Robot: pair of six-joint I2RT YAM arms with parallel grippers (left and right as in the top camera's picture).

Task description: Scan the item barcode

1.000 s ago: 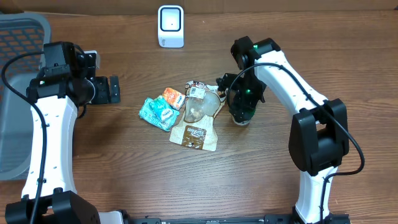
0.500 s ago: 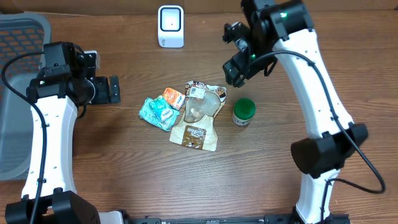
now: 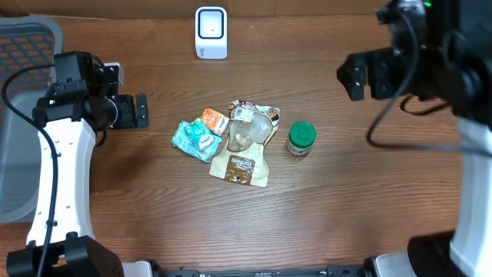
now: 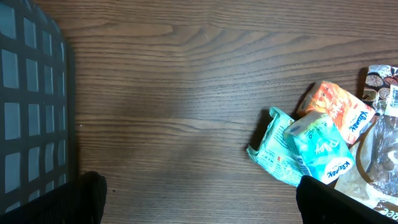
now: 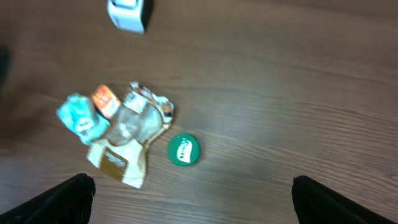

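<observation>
You're hovering the spread, empty right gripper [image 3: 367, 75] up-right of the green-lidded jar [image 3: 300, 138], which is sitting farther from the equally spread left gripper [image 3: 141, 111].

left gripper [image 3: 141, 110] spread wide; right gripper [image 3: 367, 75] spread, high

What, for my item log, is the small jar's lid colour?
The lid is green, clearest in the overhead view.

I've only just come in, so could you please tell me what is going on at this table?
Nothing is being handled right now. Both arms are empty: the right end effector hangs open high above the right side, and the left end effector sits open near the grey basket. The green-lidded jar and a pile of packets sit mid-table, apart from the white scanner.
</observation>
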